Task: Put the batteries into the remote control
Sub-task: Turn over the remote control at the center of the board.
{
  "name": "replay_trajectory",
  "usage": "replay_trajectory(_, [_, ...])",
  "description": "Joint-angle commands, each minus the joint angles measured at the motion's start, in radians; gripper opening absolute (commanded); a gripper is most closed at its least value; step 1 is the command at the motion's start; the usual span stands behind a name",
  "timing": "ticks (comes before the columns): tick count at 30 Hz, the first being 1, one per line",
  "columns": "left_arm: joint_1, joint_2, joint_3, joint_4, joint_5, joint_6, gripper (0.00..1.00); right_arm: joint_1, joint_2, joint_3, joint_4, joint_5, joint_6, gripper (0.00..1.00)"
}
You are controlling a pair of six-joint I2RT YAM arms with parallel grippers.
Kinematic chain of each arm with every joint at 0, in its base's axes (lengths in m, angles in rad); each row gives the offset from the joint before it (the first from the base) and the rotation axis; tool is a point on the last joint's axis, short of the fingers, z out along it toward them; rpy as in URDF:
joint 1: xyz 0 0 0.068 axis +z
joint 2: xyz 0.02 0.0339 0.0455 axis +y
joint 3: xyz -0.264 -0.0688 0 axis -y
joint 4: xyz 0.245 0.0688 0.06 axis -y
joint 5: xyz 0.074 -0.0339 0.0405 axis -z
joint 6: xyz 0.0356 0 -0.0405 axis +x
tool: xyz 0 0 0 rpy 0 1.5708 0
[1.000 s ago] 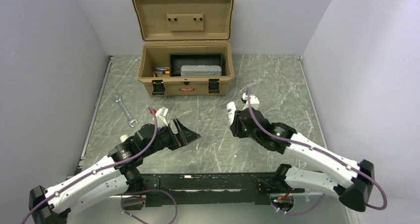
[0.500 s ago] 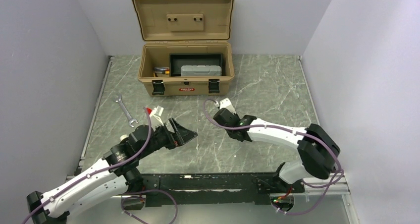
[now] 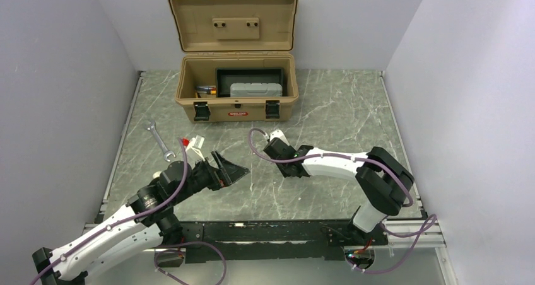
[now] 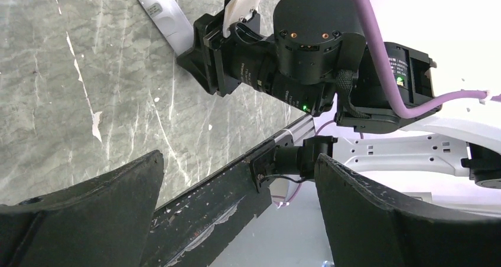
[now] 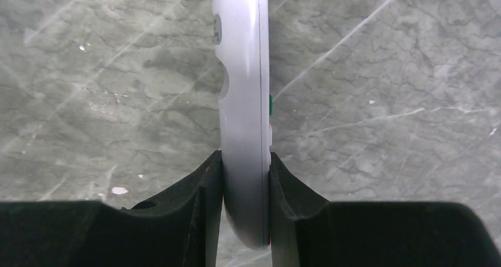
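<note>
**Remote clamped edge-on, left claw waiting wide**

The right gripper [image 5: 243,163] is clenched on the remote control [image 5: 241,95], its two dark fingers pinching the long sides near one end; the white bar runs straight out from the claw toward 12 o'clock in the right wrist view, turned on edge so only a sliver of buttons shows. From above, the remote sits near the middle of the table [image 3: 340,108], at 6 o'clock of the open toolbox [image 3: 236,96]; whether its far end touches the marble I cannot tell. The left gripper [image 4: 239,160] is released, jaws spread wide and holding nothing, at 9 o'clock of the remote and facing it. The batteries I cannot pick out in any view; a wrench [image 3: 159,140] lies at 9 o'clock.

The step looks like setting the remote down on the table. To do it well: hold the pinch firm on the edges, not the buttons; roll the wrist until the battery bay faces up; set the body flat and steady; send the free claw for a cell only afterwards.
</note>
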Motion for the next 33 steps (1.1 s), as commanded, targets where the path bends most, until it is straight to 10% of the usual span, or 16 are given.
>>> replay_trajectory(1, [0.001,-0.001,-0.002,0.033,-0.018,0.006,1.0,0.02,0.02,0.032,0.033,-0.036,0.082,0.04])
replay_trajectory(8, [0.001,0.021,0.014,0.021,-0.014,0.013,0.99,0.077,0.067,0.033,0.033,0.009,0.107,0.37])
replay_trajectory(33, [0.001,-0.027,0.001,-0.041,-0.044,-0.013,0.99,0.147,0.012,0.023,0.086,-0.046,0.131,0.76])
